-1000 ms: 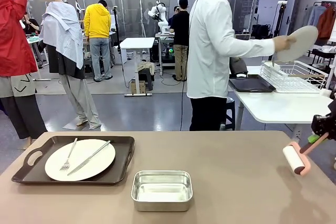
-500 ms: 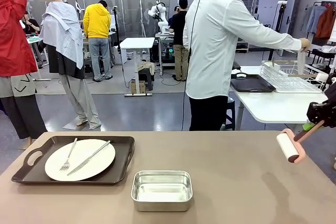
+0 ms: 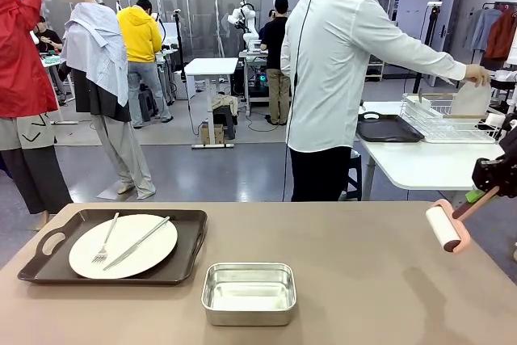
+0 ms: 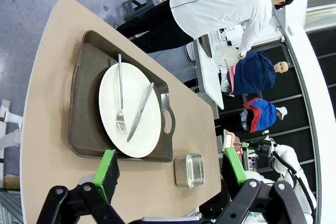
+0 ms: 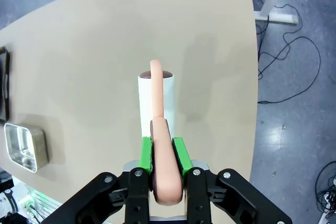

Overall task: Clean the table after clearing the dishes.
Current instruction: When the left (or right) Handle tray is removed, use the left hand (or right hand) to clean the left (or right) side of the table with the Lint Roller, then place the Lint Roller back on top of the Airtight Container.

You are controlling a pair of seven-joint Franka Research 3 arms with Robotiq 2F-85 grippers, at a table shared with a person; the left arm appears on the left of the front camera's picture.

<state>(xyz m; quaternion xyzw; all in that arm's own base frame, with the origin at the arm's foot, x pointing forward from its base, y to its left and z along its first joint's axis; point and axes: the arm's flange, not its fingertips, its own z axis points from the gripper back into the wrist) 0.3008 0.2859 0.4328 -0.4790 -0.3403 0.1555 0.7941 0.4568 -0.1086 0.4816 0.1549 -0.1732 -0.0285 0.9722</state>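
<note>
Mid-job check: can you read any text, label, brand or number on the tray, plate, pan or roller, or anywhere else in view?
No text can be read in these pictures.
Tray: no print visible.
Plate: plain, no mark visible.
Pan: bare metal, no stamp visible.
Roller: no label visible.
Background: any signs there are too small to read.

Left black two-finger gripper with green pads (image 4: 170, 167) spread wide, fingers pointing down. Right black gripper (image 5: 163, 148) clamped tight on the pink plastic handle of a white-roll lint roller (image 5: 154, 103). Seen from the front, coming in at the right edge (image 3: 483, 192), handle slanting down toward the middle.
</note>
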